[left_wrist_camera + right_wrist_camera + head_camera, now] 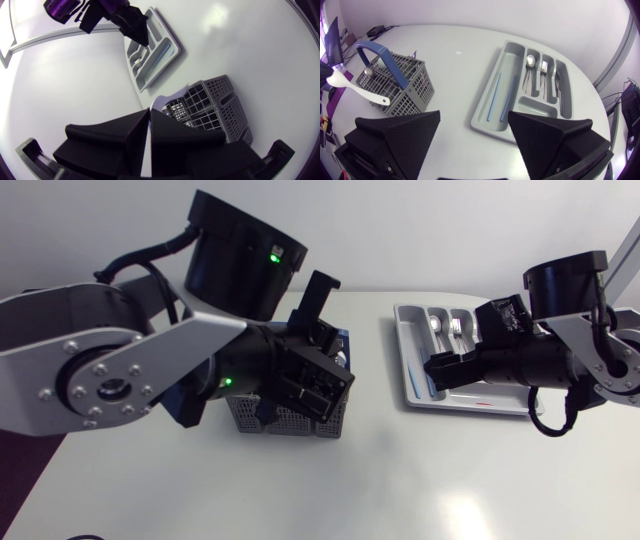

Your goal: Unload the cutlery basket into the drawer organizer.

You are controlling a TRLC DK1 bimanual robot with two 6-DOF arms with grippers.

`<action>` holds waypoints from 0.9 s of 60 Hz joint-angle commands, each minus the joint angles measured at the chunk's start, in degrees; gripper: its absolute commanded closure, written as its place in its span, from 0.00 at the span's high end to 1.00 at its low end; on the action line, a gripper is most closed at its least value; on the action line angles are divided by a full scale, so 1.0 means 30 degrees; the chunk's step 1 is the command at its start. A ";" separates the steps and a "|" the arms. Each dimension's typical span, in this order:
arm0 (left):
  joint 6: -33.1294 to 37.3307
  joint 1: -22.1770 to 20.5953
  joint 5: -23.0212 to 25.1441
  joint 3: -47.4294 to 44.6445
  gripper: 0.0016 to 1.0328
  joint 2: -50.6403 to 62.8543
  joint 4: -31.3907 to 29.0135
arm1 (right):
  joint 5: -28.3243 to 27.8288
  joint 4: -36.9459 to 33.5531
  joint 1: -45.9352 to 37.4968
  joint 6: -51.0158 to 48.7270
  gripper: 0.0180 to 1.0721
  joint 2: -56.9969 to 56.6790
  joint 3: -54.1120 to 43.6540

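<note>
Right wrist view, right tool [474, 119] spread, left tool [150, 114] clamping white utensil [357, 90], long axis slanting toward basket [415, 95]

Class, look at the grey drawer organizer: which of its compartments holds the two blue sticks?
The wide long compartment on the side toward the basket; the narrower slots beside it hold a metal spoon and fork.

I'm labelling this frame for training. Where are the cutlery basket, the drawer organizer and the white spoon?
cutlery basket [412, 97]: right wrist view, on its grey mesh side wall.
drawer organizer [486, 90]: right wrist view, on the long wall nearest the basket.
white spoon [357, 89]: right wrist view, on its handle.
</note>
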 commanded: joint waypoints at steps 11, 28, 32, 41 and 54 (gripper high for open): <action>-0.1092 -0.0073 -0.0054 -0.0174 0.19 -0.0971 -0.0018 | -0.0493 0.0803 0.0611 -0.1108 0.93 -0.1679 -0.1039; -0.9998 -0.0278 -0.0289 0.5040 0.19 0.2984 -0.2831 | -0.0756 0.4172 0.1461 -0.3862 0.93 -0.6806 -0.4613; -1.2371 -0.0483 -0.0201 0.6300 0.19 0.3746 -0.3563 | -0.0668 0.4963 0.1666 -0.4535 0.93 -0.7949 -0.5433; -1.7000 -0.0336 0.0971 0.9142 0.19 0.5445 -0.5204 | 0.0708 0.6604 0.2779 -0.5942 0.91 -0.9765 -0.6751; -2.2186 0.0220 0.2875 1.3156 0.19 0.7496 -0.8866 | 0.3960 0.9094 0.6002 -0.7787 0.86 -1.0322 -0.8040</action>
